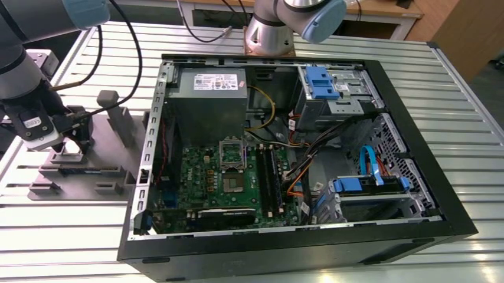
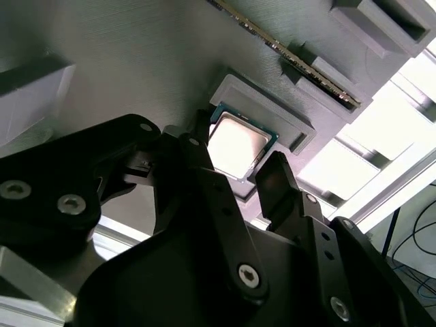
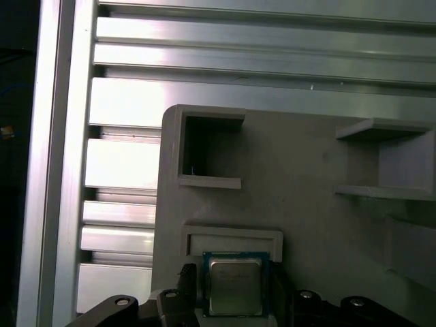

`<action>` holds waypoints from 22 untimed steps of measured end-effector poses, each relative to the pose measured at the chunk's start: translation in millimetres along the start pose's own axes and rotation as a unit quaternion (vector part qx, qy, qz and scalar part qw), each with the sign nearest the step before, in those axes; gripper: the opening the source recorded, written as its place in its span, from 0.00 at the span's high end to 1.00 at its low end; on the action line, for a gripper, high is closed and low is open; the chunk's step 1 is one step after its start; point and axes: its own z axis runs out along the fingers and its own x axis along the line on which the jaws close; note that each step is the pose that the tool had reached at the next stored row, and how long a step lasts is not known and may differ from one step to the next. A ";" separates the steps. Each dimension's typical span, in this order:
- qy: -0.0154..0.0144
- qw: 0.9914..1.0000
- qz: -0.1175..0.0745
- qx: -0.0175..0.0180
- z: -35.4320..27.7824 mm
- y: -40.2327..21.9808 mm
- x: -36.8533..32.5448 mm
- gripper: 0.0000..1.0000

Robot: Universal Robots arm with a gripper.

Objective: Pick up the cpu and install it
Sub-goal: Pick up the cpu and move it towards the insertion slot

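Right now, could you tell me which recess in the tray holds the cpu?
The shallow rimmed seat nearest the gripper holds the cpu; the deeper square pocket farther off holds no chip.

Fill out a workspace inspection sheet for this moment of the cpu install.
Surface: slatted metal table, carrying the tray and the computer case.
Job's things: the cpu lies flat in a recess of the grey tray, shiny top up, not lifted out.
Clutter: open computer case with its motherboard exposed; nothing loose seen.
Grippers: the gripper is down at the tray, around the cpu.
Cables: a black cable hangs beside the arm; coloured wires run inside the case.
Surroundings: wooden furniture stands beyond the table.
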 end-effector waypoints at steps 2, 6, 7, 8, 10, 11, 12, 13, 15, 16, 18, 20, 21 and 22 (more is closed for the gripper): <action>0.000 1.000 0.000 0.000 -0.1 0.0 0.0 0.45; 0.000 1.000 0.000 0.000 -0.2 0.0 0.0 0.53; 0.000 1.000 0.000 0.000 -0.2 0.0 0.0 0.53; 0.000 1.000 0.000 0.000 -0.2 0.0 0.0 0.53; 0.000 1.000 0.000 0.000 -0.2 0.0 0.0 0.53; 0.000 1.000 0.000 0.000 -0.3 0.0 0.0 0.53; 0.000 1.000 0.000 0.000 -0.3 0.0 0.0 0.53; 0.000 1.000 0.000 0.000 -0.3 0.0 0.0 0.53; 0.000 1.000 0.000 0.000 -0.4 0.0 0.0 0.53; 0.000 1.000 0.000 0.000 -0.9 0.0 0.0 0.53; 0.000 1.000 0.000 0.000 -3.1 0.1 0.0 0.53; 0.000 1.000 0.000 0.000 -5.4 0.2 0.0 0.53; 0.000 1.000 0.000 0.000 -6.4 0.2 0.0 0.53; 0.000 1.000 0.000 0.000 -7.4 0.3 0.0 0.53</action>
